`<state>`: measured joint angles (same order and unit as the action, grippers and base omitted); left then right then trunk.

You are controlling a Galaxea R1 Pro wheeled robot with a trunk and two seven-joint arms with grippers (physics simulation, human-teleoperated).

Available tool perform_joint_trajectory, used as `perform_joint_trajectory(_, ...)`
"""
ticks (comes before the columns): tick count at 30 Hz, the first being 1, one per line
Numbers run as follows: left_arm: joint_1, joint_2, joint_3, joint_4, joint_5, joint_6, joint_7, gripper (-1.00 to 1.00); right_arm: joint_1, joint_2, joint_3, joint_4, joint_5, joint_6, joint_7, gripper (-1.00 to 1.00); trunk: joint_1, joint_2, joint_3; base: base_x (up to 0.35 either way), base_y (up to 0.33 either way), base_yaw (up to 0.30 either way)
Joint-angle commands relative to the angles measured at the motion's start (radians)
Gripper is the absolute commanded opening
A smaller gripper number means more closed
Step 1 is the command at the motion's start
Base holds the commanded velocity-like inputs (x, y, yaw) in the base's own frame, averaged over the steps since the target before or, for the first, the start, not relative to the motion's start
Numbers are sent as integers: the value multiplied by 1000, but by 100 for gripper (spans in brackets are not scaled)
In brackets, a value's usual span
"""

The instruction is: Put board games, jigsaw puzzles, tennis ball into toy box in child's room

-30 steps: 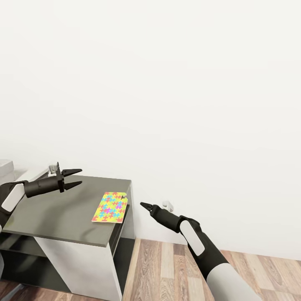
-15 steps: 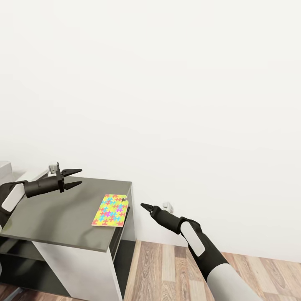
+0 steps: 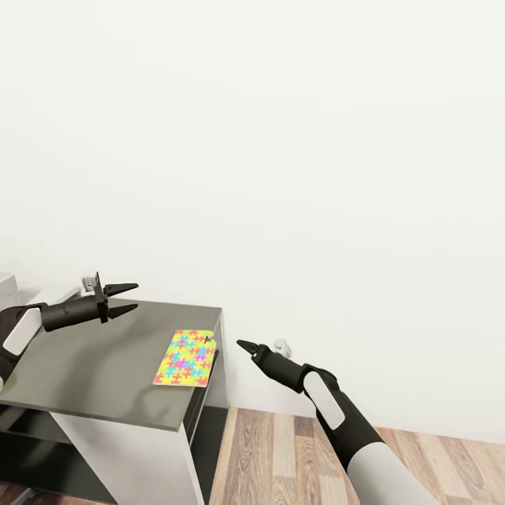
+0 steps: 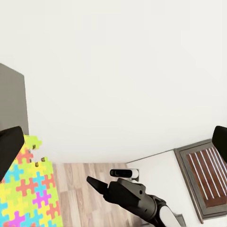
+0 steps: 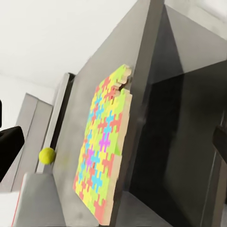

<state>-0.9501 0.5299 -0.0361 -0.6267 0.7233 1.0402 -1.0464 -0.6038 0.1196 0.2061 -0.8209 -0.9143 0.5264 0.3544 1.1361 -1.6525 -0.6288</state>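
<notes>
From the head camera we see our left arm reaching forward over the lower dark grey cabinet top [image 3: 105,365], forearm roughly level, its black two-fingered left gripper [image 3: 125,297] hovering above the surface with the jaws spread apart and nothing between them. Our right arm is bent at the elbow and stretched out past the cabinet's end, over the wood-plank floor [image 3: 280,456]; the black right gripper [image 3: 243,345] points toward the cabinet's corner, and from this angle its fingers look drawn to a single tip, though we cannot tell for sure whether they are pressed together. A thin flat jigsaw puzzle patterned in yellow, pink, blue and orange pieces [image 3: 184,358] lies flat on the cabinet top close to its right edge, apart from both grippers. In the right wrist view the same puzzle [image 5: 104,151] lies on the grey top, and a small yellow-green tennis ball [image 5: 47,154] sits farther along the surface.
</notes>
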Motion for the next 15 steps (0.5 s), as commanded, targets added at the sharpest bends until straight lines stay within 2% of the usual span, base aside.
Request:
perform_joint_trajectory(1,-1,1,-4,1,3,3,-3,100,-1,0,-1,2,-5,4,0,100,0,-1,-1,75,32,0)
perform_joint_trajectory(15,-1,0,-5,1,3,3,-3,100,-1,0,0,17,-10,4,0,100,0,-1,-1,12,21,0)
